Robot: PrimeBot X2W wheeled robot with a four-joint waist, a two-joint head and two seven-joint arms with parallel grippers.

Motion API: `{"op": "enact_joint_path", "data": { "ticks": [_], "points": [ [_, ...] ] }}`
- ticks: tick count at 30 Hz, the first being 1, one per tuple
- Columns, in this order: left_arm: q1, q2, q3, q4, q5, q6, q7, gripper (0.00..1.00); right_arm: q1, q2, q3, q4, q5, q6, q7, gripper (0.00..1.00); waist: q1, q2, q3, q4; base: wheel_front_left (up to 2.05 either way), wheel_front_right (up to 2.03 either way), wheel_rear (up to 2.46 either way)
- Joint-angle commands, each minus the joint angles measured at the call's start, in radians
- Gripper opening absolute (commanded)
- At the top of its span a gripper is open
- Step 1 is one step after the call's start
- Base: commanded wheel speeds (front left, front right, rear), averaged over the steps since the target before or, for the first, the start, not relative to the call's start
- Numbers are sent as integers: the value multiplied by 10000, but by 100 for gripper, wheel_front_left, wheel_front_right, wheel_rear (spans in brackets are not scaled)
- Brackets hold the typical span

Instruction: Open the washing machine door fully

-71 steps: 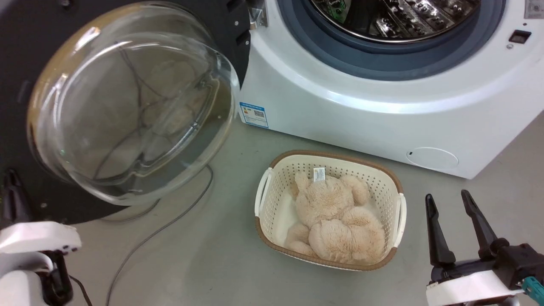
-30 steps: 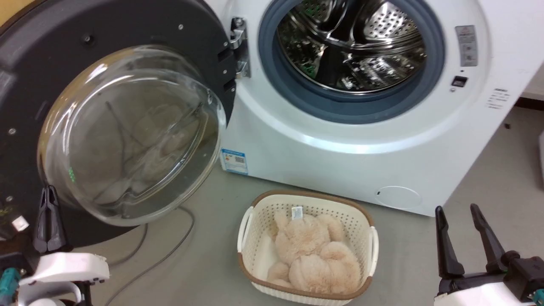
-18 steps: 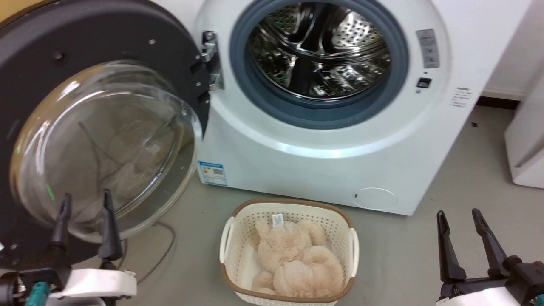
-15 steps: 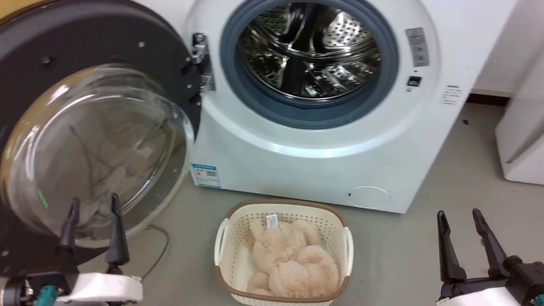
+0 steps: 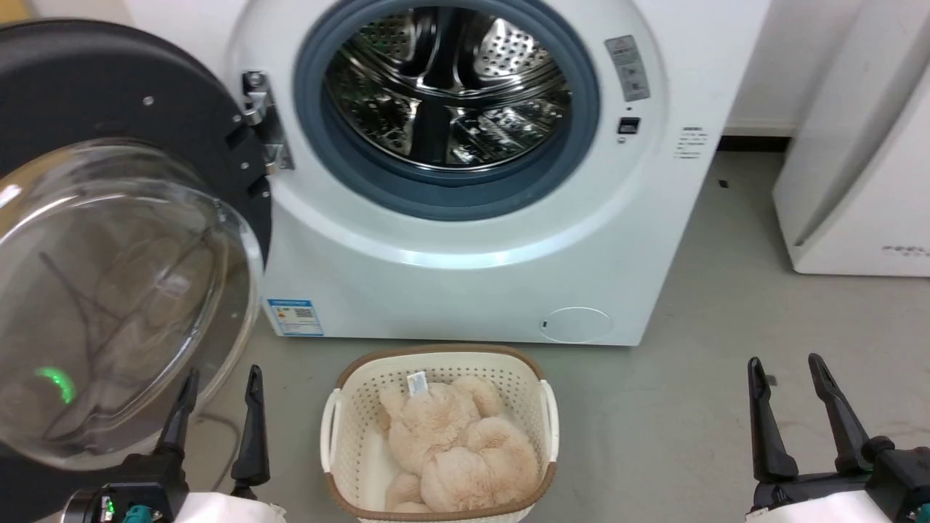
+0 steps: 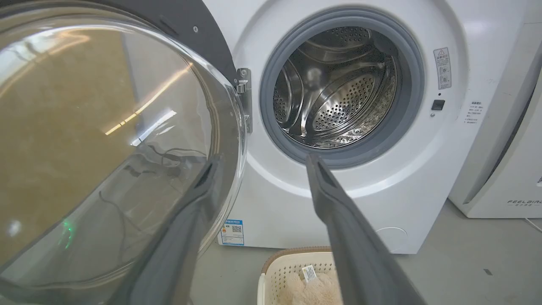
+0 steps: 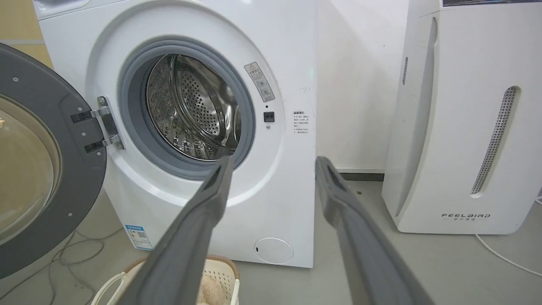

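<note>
1. Round black-rimmed washing machine door [image 5: 116,240], bulging glass bowl: swung wide, left of the white front-loading washing machine [image 5: 465,276], drum mouth [image 5: 443,94] bare. You may count opening done, or nearly.
2. Left gripper [image 5: 222,373]: fingers spread, empty, near the door's lower edge. Right gripper [image 5: 784,360]: spread, empty, well apart.
3. Change: left fingers, earlier together at the door's rim, now parted; head camera has shifted.
</note>
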Motion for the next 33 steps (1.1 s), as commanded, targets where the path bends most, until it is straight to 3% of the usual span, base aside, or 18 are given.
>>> {"op": "enact_joint_path", "data": {
  "ticks": [1,7,8,33],
  "points": [
    [50,4,-63,74,-6,-7,16,100,140,28,23,-68,-13,50,-46,100,0,0,13,-176,0,0,0],
    [-3,0,-223,370,210,98,16,100,150,28,73,-73,-5,50,-46,100,0,0,58,-511,0,0,0],
    [-11,-1,-233,417,245,133,16,0,156,28,64,-68,-2,50,-46,0,0,0,63,-540,0,0,0],
    [-75,-14,-437,246,265,268,470,0,-121,3,145,20,-224,-7,465,0,0,0,22,-498,0,0,0]
  ]
}}
